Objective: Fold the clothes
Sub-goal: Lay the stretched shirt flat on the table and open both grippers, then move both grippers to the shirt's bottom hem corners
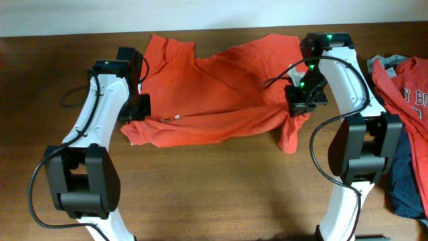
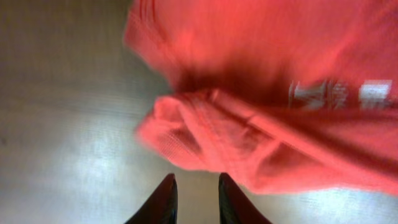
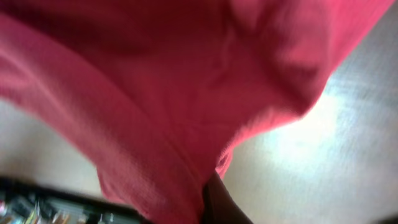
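Note:
The clothes in work are an orange-red T-shirt (image 1: 214, 94) lying rumpled across the middle of the table, with a small white tag (image 1: 175, 118) near its front fold. My left gripper (image 1: 137, 107) is at the shirt's left edge. In the left wrist view my left gripper (image 2: 196, 178) is open just short of a bunched hem (image 2: 205, 140), with bare table between its dark fingers; white lettering (image 2: 339, 93) shows beyond. My right gripper (image 1: 297, 100) is shut on the shirt's right side, and a flap (image 1: 289, 136) hangs below it. In the right wrist view the cloth (image 3: 186, 93) covers all but one dark finger (image 3: 219, 202).
A pile of other garments lies at the table's right edge: a red one with lettering (image 1: 408, 87), a navy one (image 1: 408, 181) and a bit of grey (image 1: 381, 61). Both arm bases (image 1: 80, 181) (image 1: 358, 154) stand at the front. Bare wood table (image 1: 214, 187) lies between them.

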